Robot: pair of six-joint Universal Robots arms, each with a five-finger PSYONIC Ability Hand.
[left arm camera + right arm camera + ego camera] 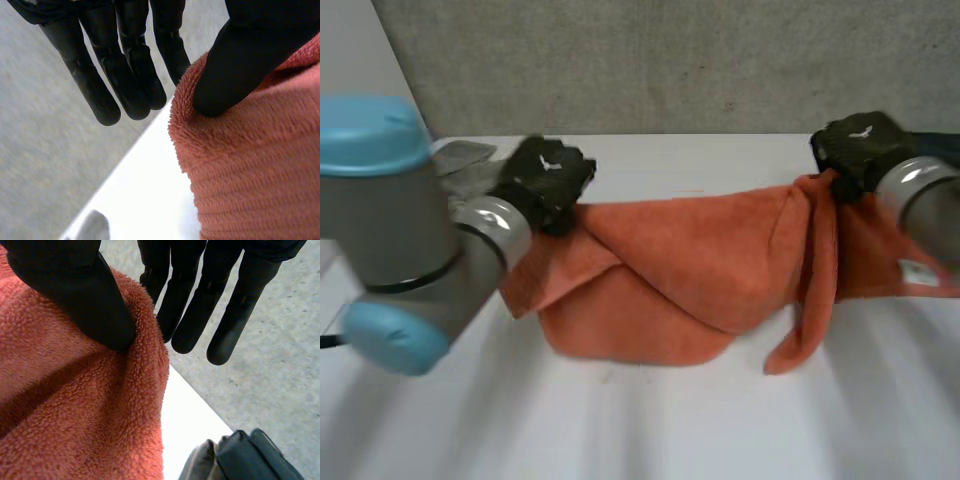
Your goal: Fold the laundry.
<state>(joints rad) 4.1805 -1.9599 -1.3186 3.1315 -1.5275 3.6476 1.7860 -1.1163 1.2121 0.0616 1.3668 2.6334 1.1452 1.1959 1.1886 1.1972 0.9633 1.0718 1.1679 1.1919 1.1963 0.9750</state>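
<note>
An orange towel (700,260) hangs stretched between my two hands, sagging in the middle, with its lower folds hanging above the white table (640,420). My left hand (545,180) holds the towel's left end. In the left wrist view the thumb (235,65) presses the towel (250,175) against the straight fingers (130,65). My right hand (860,150) holds the towel short of its right end, and a flap dangles down. In the right wrist view the thumb (75,295) pinches the towel (75,415) against the fingers (200,305).
A grey cloth (465,165) lies at the back left behind my left hand. Dark clothes (240,455) lie near the table's far right edge, beyond my right hand. A white tag (920,272) shows on the towel's right part. A concrete wall (670,60) rises behind the table.
</note>
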